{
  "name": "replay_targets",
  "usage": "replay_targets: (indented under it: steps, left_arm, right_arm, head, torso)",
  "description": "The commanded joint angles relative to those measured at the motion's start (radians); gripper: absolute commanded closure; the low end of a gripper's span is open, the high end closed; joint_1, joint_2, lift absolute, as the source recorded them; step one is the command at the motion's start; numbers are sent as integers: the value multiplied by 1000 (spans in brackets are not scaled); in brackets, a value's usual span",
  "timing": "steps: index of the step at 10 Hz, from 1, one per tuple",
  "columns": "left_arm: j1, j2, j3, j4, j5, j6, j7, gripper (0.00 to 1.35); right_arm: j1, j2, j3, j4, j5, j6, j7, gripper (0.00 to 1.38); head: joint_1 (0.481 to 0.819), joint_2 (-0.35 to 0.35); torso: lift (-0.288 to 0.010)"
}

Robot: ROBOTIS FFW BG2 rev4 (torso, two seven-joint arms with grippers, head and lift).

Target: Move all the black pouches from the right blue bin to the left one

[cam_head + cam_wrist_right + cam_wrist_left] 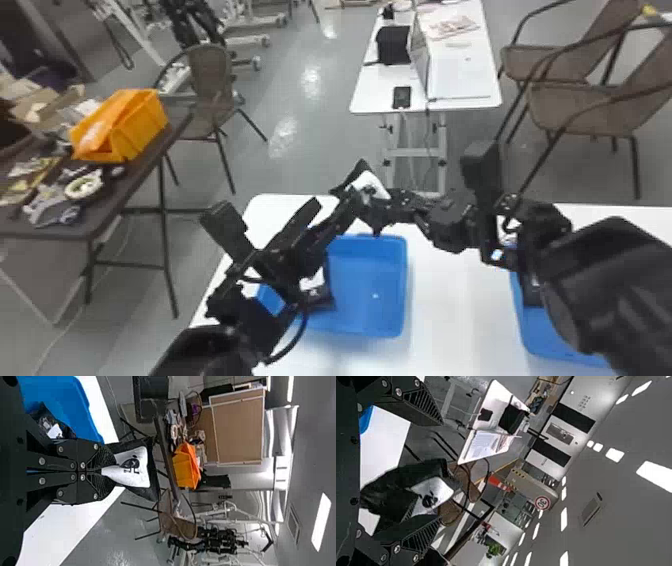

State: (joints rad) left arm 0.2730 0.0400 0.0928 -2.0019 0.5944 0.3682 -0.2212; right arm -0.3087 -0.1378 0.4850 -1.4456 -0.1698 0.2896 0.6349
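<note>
- Left arm [212,350]: enters from the bottom edge of the head view, extending forward and to the right.
- Left tool [334,204]: directed obliquely forward; its two flat fingers [417,399] stand wide apart in the left wrist view.
- Right arm [617,285]: enters from the right, bent inward at the wrist [537,225].
- Right tool [372,207]: directed leftward, near the left tool; fingers [99,457] drawn together in the right wrist view.

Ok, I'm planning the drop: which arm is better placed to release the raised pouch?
Right, likely: the right gripper is shut on the pouch near the left bin; the left gripper stands open.
</note>
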Motion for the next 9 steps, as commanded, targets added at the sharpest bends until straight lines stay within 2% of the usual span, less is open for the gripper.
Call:
replay_targets:
  steps: [1, 2, 6, 7, 9]
  left_arm:
    - [-26, 12, -8, 0, 41, 38, -3, 209]
    - [-37, 23, -15, 0, 51, 58, -9, 209]
    - [-54, 23, -36, 17, 53, 61, -7, 219]
    - [-57, 21, -36, 17, 33, 55, -4, 325]
    - [-40, 14, -47, 6, -44, -23, 22, 1259]
  right_arm:
    - [-30, 1, 47, 33, -30, -12, 8, 1283]
    - [-43, 7, 50, 48, -42, -18, 11, 1283]
    - [-79, 26, 84, 102, -109, -33, 23, 1283]
    - [-81, 24, 89, 103, -112, -33, 23, 1283]
    - [-86, 21, 95, 108, -117, -33, 23, 1283]
  head:
    - [695, 267]
    - [695, 277]
    - [695, 280]
    - [695, 282]
    - [695, 286]
  torso:
    - [10]
    - [10]
    - [10]
    - [10]
    - [10]
